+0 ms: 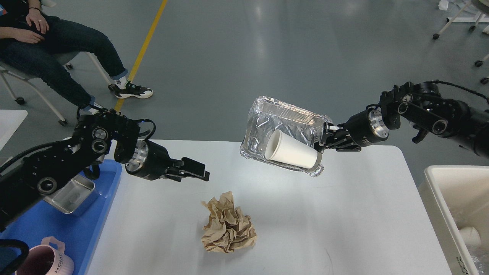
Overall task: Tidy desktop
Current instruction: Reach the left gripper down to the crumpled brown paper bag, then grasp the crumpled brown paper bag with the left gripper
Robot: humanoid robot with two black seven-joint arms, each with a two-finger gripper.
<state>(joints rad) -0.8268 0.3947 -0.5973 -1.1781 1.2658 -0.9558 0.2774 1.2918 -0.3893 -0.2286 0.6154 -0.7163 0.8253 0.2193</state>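
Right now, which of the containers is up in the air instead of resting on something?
The foil tray, held off the desktop by the right gripper. The steel box and pink mug sit in the blue tray.

1. The desktop [344, 214] is white, smooth and matt.
2. The tray [286, 126] my right gripper [324, 140] holds is thin, crinkled, shiny foil.
3. The cup [292, 150] in it looks like plain matt white paper.
4. The brown paper ball [228, 223] is rough and creased.
5. The blue tray [72, 229] is glossy plastic; the box [72, 194] in it is brushed metal.
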